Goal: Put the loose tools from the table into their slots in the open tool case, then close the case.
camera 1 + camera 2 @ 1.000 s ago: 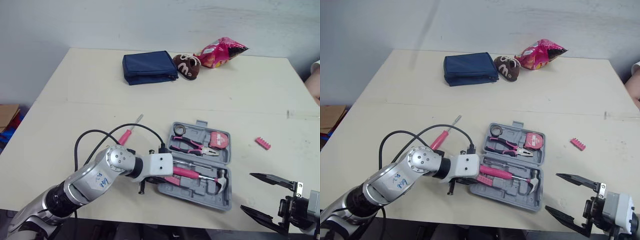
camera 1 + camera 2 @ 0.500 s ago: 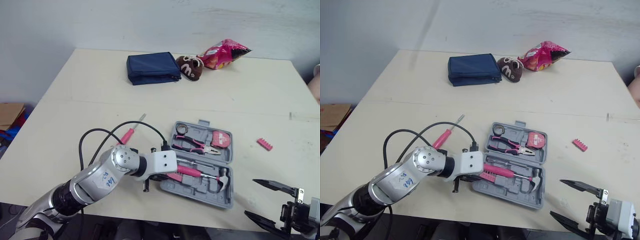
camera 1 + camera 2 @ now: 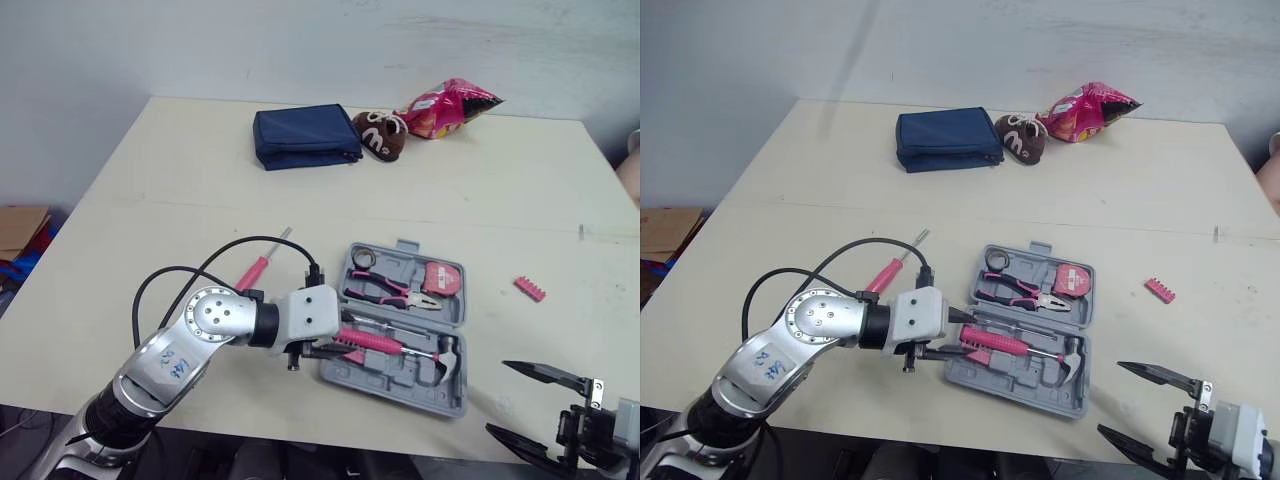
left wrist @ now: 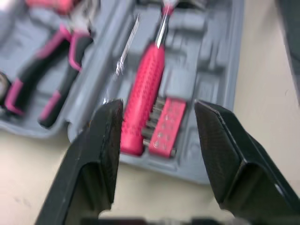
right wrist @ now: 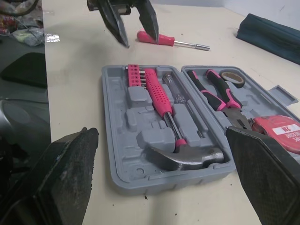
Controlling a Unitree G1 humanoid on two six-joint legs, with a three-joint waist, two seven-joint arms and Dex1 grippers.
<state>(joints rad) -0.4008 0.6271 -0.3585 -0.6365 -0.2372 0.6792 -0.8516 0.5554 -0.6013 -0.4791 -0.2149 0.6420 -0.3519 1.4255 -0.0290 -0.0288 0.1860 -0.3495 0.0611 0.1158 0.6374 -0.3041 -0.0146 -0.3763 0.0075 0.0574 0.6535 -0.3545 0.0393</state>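
Observation:
The grey tool case (image 3: 452,392) lies open, holding pliers (image 3: 385,290), a tape measure (image 3: 438,280), a pink-handled hammer (image 3: 400,347) and a pink bit holder (image 4: 165,126). My left gripper (image 3: 338,338) is open at the case's left end, with the hammer handle (image 4: 140,98) and bit holder just past its fingertips. A pink screwdriver (image 3: 257,266) lies on the table left of the case, under my arm's black cable. A pink bit strip (image 3: 528,288) lies to the right of the case. Open and holding nothing, my right gripper (image 3: 500,398) hovers at the table's front right.
At the back of the table lie a blue pouch (image 3: 303,137), a brown plush item (image 3: 380,133) and a pink snack bag (image 3: 445,103). A cardboard box (image 3: 18,228) sits on the floor to the left. A person's arm (image 3: 630,170) shows at the right edge.
My left gripper has risen a little, staying at the case's left end. The right gripper sits slightly lower than one second ago.

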